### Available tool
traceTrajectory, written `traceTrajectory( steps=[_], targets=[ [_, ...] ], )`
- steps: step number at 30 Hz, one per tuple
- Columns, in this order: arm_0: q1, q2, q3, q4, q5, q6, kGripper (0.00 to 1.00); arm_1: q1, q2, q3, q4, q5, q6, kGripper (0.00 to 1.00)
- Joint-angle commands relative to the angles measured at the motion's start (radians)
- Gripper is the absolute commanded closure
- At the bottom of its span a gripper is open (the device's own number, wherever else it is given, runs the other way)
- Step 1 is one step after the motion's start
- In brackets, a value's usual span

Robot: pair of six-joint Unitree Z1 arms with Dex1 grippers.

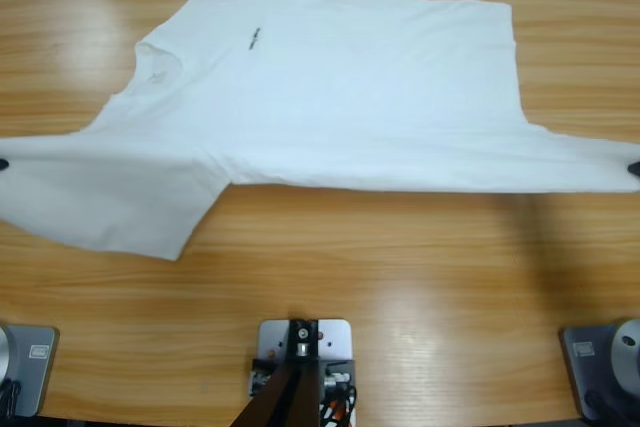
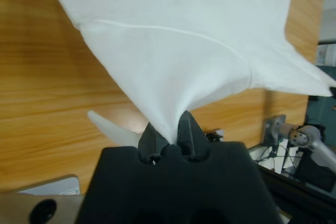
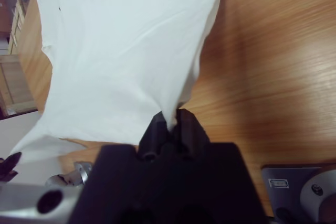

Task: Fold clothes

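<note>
Both grippers are clamping the white T-shirt [image 1: 330, 87]: the left gripper [image 2: 169, 139] is pinching a gathered corner, the right gripper [image 3: 170, 124] another. Beyond them, the shirt is lying stretched wide across the wooden table [image 1: 400, 277], its dark chest mark [image 1: 254, 39] showing.

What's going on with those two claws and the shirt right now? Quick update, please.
Left gripper shut on T-shirt. Right gripper shut on it too. Shirt stretched across table. Nothing in the way.
</note>
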State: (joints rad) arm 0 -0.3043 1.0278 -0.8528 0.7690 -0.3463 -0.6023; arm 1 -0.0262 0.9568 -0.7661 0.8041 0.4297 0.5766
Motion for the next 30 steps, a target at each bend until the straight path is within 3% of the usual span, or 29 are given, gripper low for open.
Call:
traceTrajectory(
  steps=[1, 8, 16, 30],
  targets=[
    [-0.005, 0.113, 0.021, -0.078, 0.034, -0.002, 1.0, -0.008, 0.079, 0.012, -0.085, 0.015, 0.023, 1.0],
    [0.03, 0.319, -0.098, -0.135, 0.034, 0.036, 1.0, -0.008, 0.306, -0.051, -0.172, 0.03, -0.023, 1.0],
    [0.131, 0.464, -0.177, -0.139, 0.017, 0.101, 1.0, -0.008, 0.521, -0.196, -0.175, 0.035, -0.084, 1.0],
    [0.142, 0.664, -0.288, -0.154, 0.014, 0.123, 1.0, -0.008, 0.752, -0.263, -0.18, 0.051, -0.141, 1.0]
  ],
)
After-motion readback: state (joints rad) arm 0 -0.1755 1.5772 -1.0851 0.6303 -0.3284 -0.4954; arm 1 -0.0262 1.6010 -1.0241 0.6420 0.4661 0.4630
